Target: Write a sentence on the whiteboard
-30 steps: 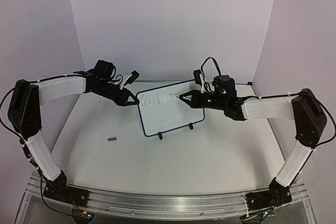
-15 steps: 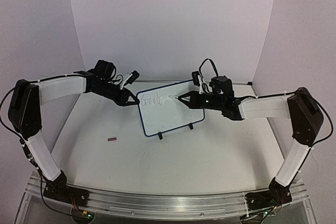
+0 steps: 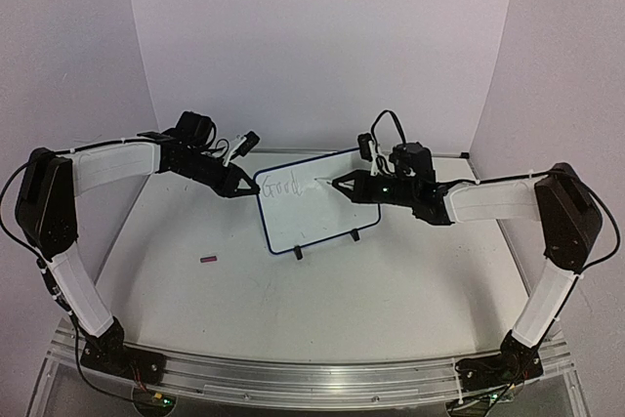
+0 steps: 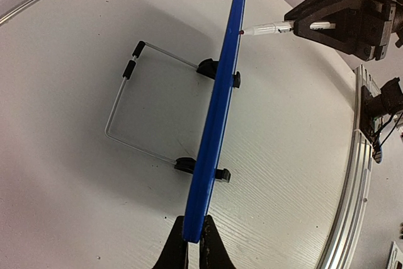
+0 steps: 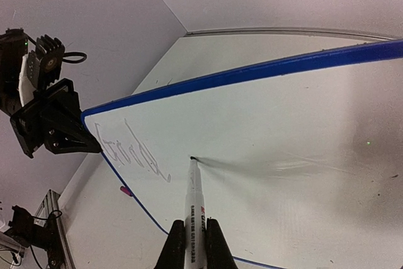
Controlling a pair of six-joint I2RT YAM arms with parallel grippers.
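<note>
Left fingers [image 4: 177, 251] clamp whiteboard [image 3: 311, 210] edge | right fingers [image 5: 172, 251] grip marker [image 5: 194, 201], tip touching board | sentence [image 5: 135, 153] reads "Good"

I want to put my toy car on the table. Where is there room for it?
The biggest bare stretch of table lies in front of the whiteboard, between its feet and the near edge. Left of that lies a small red piece. It is crowded at the board: the left fingers clamp its edge and the right fingers hold a marker against it.

Soft, even light; a faint shadow lies beside the whiteboard [image 4: 217, 111], and wrist views curve at the edges.
</note>
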